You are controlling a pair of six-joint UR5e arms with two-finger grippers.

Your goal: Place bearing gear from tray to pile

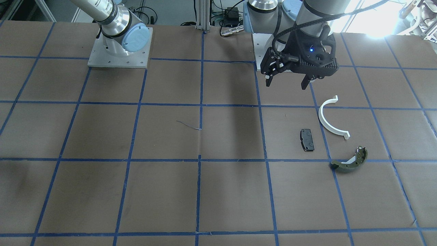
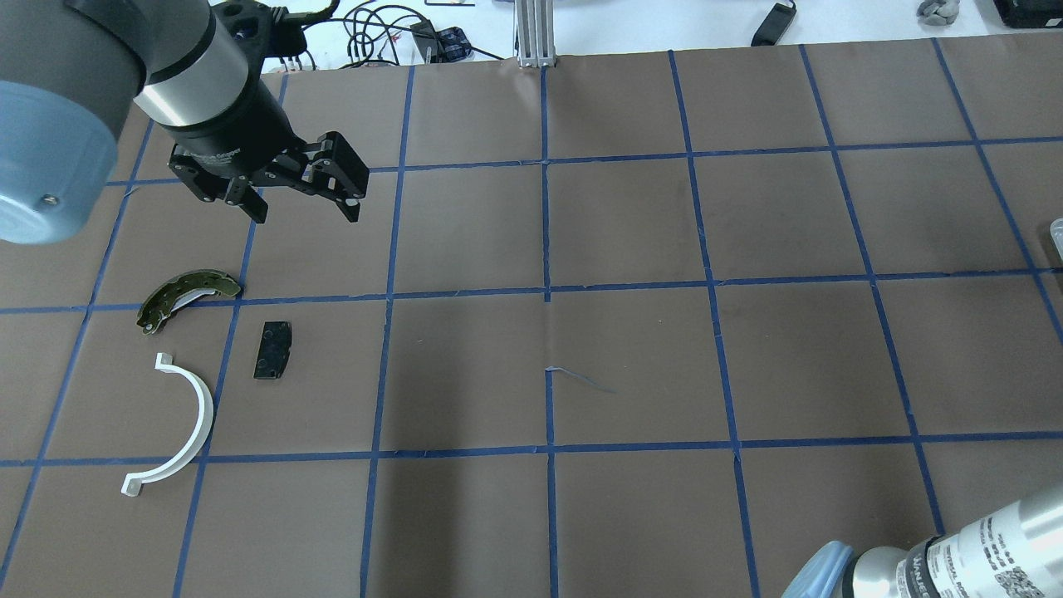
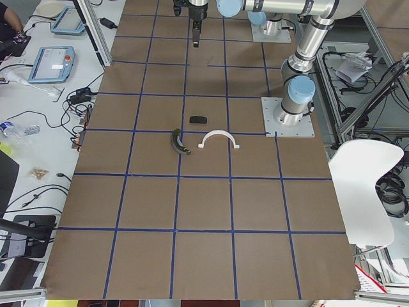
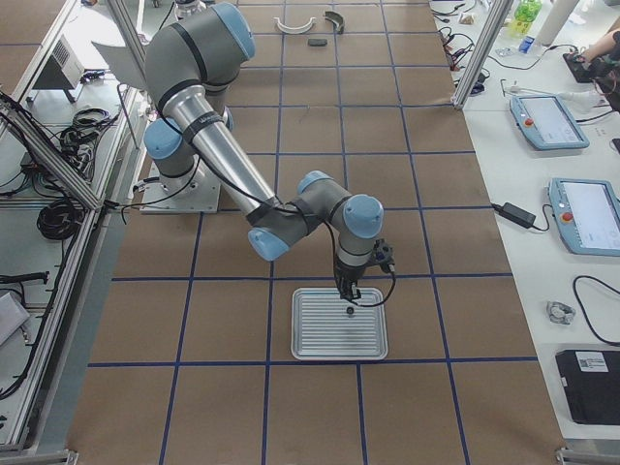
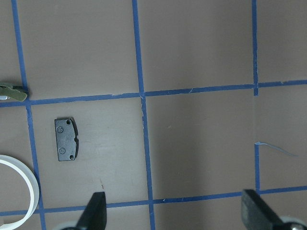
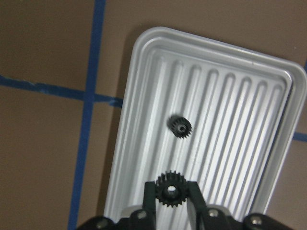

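Observation:
In the right wrist view my right gripper [image 6: 170, 194] is shut on a small black toothed gear [image 6: 170, 190], held just above the ribbed metal tray [image 6: 230, 120]. A second black gear [image 6: 180, 127] lies on the tray. The pile lies far off by the left arm: a white half-ring [image 2: 195, 415], a black pad [image 2: 273, 350] and an olive brake shoe [image 2: 187, 292]. My left gripper [image 2: 299, 203] hovers open and empty beyond the pile. Its wrist view shows the pad [image 5: 65, 139].
The tray [image 4: 320, 334] sits on the brown, blue-taped table at the robot's right end, out of the overhead and front views. Bare table separates it from the pile [image 4: 310, 24]. The right arm's base plate [image 1: 117, 58] stands at the table's back.

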